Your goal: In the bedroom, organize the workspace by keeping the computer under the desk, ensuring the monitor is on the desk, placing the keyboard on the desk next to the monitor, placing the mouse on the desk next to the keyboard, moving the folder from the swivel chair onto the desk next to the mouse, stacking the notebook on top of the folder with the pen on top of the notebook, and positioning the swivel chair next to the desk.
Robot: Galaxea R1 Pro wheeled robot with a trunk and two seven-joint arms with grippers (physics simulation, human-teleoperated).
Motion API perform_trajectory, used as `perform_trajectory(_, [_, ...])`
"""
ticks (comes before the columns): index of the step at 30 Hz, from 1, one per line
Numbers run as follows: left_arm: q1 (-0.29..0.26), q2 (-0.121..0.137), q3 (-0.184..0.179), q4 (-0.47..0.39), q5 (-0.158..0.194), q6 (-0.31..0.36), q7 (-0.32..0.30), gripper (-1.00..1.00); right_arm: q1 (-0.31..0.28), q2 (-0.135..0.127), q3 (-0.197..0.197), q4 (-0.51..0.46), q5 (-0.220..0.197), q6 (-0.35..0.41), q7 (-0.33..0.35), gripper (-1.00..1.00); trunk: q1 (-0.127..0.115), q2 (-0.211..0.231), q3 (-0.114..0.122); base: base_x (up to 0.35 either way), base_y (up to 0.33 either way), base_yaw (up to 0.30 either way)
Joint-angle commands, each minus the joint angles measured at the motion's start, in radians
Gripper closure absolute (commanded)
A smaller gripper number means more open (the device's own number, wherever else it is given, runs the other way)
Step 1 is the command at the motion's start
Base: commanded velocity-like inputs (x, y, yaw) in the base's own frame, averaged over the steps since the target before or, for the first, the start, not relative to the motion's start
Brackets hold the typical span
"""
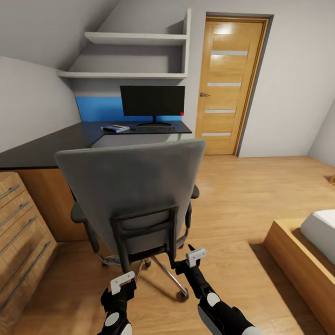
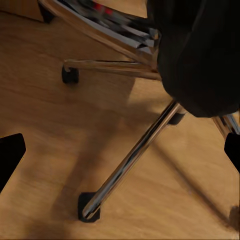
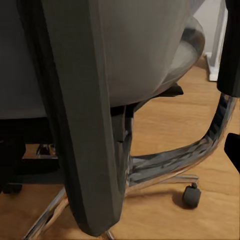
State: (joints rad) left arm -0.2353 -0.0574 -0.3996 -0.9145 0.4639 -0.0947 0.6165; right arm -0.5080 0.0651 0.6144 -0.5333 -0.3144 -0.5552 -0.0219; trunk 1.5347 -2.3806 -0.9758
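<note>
The swivel chair (image 1: 135, 195) stands with its grey back toward the robot, facing the black-topped desk (image 1: 42, 149) and close to its front edge. On the desk the monitor (image 1: 152, 101) stands at the back edge against the blue wall panel (image 1: 98, 108), with the keyboard (image 1: 156, 128) flat in front of its base. Just beside the keyboard lies the blue folder (image 1: 115, 128) with something darker on it; the mouse, the pen and the notebook are too small to tell apart.

Both arms reach low behind the chair. The left gripper (image 1: 122, 282) hangs over the chrome star base (image 2: 131, 159), its jaws apart and grasping nothing. The right gripper (image 1: 195, 257) sits just beside the dark back support (image 3: 85, 125), also released and empty. Judging by this, the desk items look arranged, and the arms are placed to nudge the chair toward the desk.
</note>
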Motion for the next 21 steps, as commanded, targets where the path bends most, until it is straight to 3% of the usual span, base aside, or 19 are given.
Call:
perform_trajectory(1, [-0.001, 0.001, -0.004, 0.000, 0.010, -0.009, 0.005, -1.00, -0.001, -0.001, 0.007, 0.001, -0.011, -0.005, -0.003, -1.00, 0.000, 0.000, -0.001, 0.156, 0.048, 0.000])
perform_trajectory(21, [-0.001, 0.001, -0.005, 0.000, 0.010, -0.010, 0.005, -1.00, -0.001, -0.001, 0.005, 0.000, -0.011, -0.005, -0.003, -1.00, 0.000, 0.000, -0.001, 0.156, 0.003, 0.000])
